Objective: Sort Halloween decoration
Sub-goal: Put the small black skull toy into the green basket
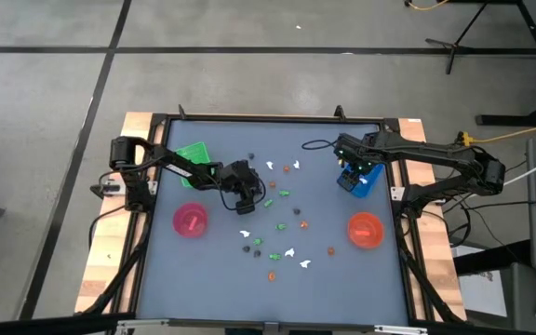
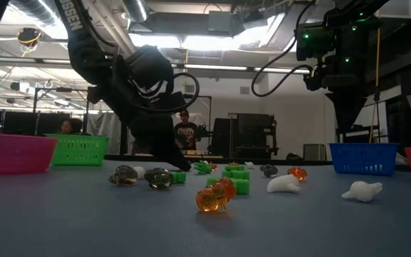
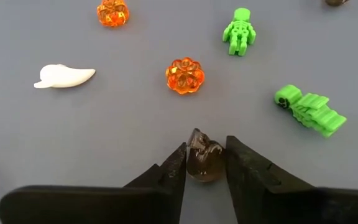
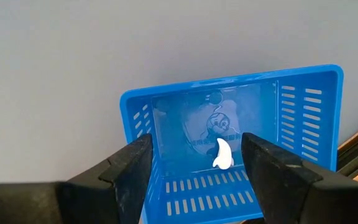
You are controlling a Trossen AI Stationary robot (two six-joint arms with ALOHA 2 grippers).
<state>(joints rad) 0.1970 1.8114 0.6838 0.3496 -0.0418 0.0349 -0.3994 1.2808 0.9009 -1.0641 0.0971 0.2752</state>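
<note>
My left gripper (image 3: pixel 205 163) stood low over the middle of the grey table (image 1: pixel 212 270), its two fingers (image 3: pixel 166 174) closed against the sides of a small dark figure (image 3: pixel 204 163) that rested on the tabletop. Just ahead of it lay an orange pumpkin (image 3: pixel 184 75); a second orange pumpkin (image 3: pixel 112 12) and a white ghost (image 3: pixel 63 76) lay farther off to one side, and two green skeletons (image 3: pixel 239 31) (image 3: pixel 309 110) to the other. None of these touched the held piece.

The rest of the Halloween decoration (image 1: pixel 282 223) was scattered singly across the table's centre, each piece apart from its neighbours, with bare surface between them. In the low view an orange piece (image 2: pixel 215 195), two dark pieces (image 2: pixel 159 178) and two white ghosts (image 2: pixel 285 184) stood nearest the camera.

My right gripper (image 4: pixel 194 165) hung above the blue basket (image 4: pixel 303 106) near the table's far right side, fingers apart and holding nothing. A white ghost (image 4: pixel 222 154) lay on the basket's floor, beside a faint printed drawing I could not make out.

The green basket (image 1: pixel 194 152) stood at the far left, partly under my left arm; the pink bowl (image 1: pixel 191 221) sat nearer on the left, the orange bowl (image 1: pixel 365 229) nearer on the right. All four containers kept close to the sides, leaving the middle open.

White lettering on the left arm in the low view was cropped but ended in "SSEN". Two people (image 2: pixel 186 132) showed in the room behind.
</note>
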